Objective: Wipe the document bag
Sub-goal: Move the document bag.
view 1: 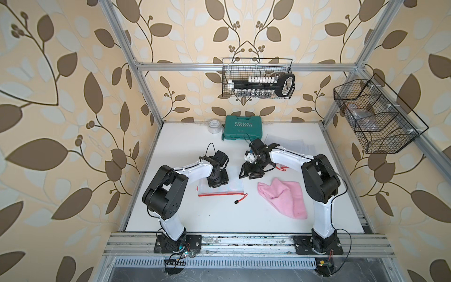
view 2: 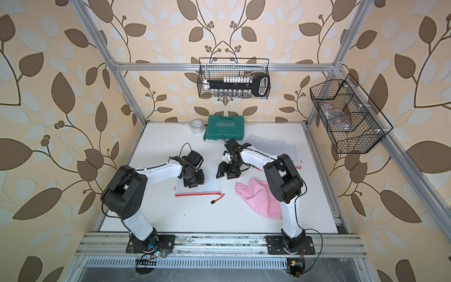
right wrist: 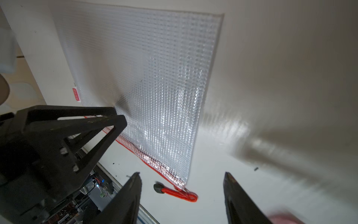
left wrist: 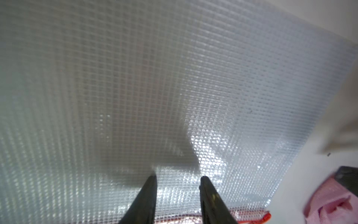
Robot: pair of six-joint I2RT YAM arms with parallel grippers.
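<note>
Two empty, parted tools: your left gripper rests on the thin, slippery mesh document bag lying flat left of centre, so let your right gripper pinch the soft pink cloth at a fold.

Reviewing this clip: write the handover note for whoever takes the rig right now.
Left gripper: jaws partly open, holding nothing, tips pressing on the mesh document bag.
Right gripper: open and empty, above the table by the bag's red zipper pull.
Pink cloth: crumpled on the table beside the bag, in neither gripper.
Done: bag lies flat, pinned by the left gripper.
Left: the right gripper should probably pick up the cloth, then wipe the bag.
</note>
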